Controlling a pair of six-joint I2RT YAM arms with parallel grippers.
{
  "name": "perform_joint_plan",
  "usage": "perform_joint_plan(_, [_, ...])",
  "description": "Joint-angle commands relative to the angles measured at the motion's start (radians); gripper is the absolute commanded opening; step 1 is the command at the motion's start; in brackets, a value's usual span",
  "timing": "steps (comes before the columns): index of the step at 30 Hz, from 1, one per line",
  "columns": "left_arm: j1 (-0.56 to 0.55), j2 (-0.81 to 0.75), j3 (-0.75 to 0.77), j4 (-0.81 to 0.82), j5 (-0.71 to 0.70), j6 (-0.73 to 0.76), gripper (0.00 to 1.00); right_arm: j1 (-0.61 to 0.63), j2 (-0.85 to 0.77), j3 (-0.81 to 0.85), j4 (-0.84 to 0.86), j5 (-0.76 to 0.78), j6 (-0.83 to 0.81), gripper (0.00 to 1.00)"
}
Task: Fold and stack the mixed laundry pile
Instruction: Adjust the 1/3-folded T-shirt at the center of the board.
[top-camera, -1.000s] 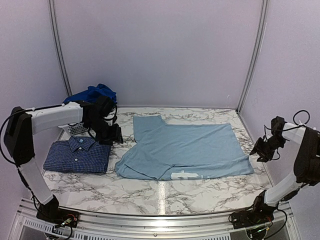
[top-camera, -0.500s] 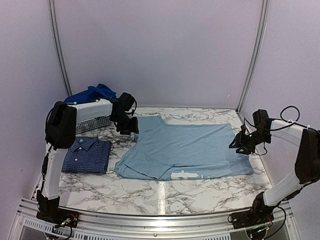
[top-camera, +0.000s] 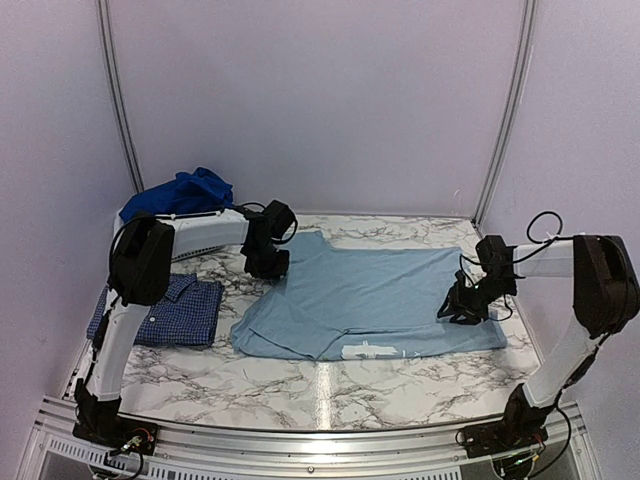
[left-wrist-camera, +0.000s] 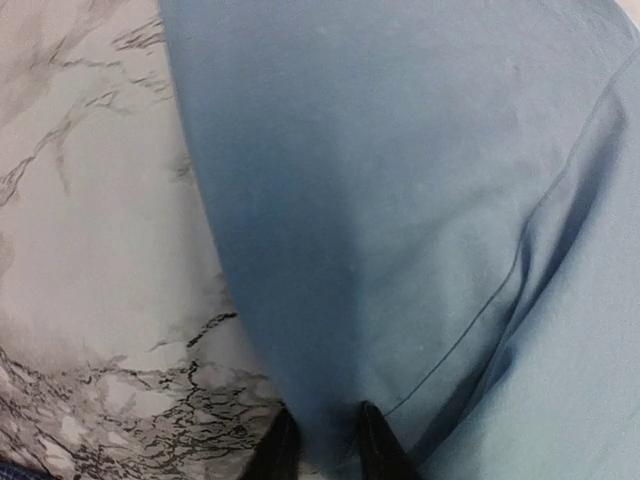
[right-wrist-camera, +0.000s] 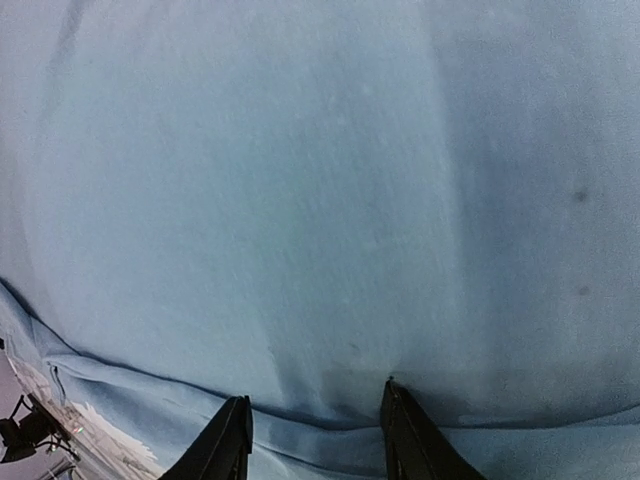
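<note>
The pale blue T-shirt (top-camera: 370, 290) lies spread on the marble table, its white print (top-camera: 370, 351) at the near edge. The folded navy check shirt (top-camera: 170, 312) lies at the left. Royal blue clothes (top-camera: 180, 190) are heaped on the white basket (top-camera: 195, 245) at the back left. My left gripper (top-camera: 268, 266) is down at the T-shirt's far left edge. In the left wrist view it (left-wrist-camera: 322, 440) is narrowly open, straddling the cloth edge (left-wrist-camera: 400, 200). My right gripper (top-camera: 452, 310) rests on the T-shirt's right part. In the right wrist view it (right-wrist-camera: 315, 425) is open over a fold (right-wrist-camera: 300, 200).
The bare marble table (top-camera: 330, 395) runs along the near side in front of the T-shirt. The enclosure walls and metal posts (top-camera: 500, 120) stand at the back and sides. Marble shows left of the cloth in the left wrist view (left-wrist-camera: 90, 250).
My left arm swung right from beside the navy shirt to the T-shirt's far left edge. My right arm moved left from the table's right edge onto the T-shirt.
</note>
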Motion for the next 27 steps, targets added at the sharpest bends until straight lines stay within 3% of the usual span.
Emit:
perform_joint_plan(1, [0.015,0.074,0.030,-0.118,-0.112,0.046,0.08,0.008,0.051,-0.030,0.004,0.075,-0.016,0.45])
perform_joint_plan(2, [0.026,0.076,0.041,-0.126,-0.142,0.057,0.01,0.008,0.061,-0.039,0.002,0.087,-0.014,0.45])
perform_joint_plan(9, [0.111,0.116,0.202,-0.145,-0.263,0.147,0.00,0.005,0.094,-0.078,0.002,0.119,-0.010,0.45])
perform_joint_plan(15, [0.096,0.191,0.394,-0.083,-0.189,0.264,0.00,0.005,0.099,-0.082,0.004,0.110,-0.011,0.45])
perform_joint_plan(27, [0.006,0.200,0.416,0.140,-0.182,0.394,0.00,0.008,0.078,-0.114,-0.004,0.085,-0.015,0.44])
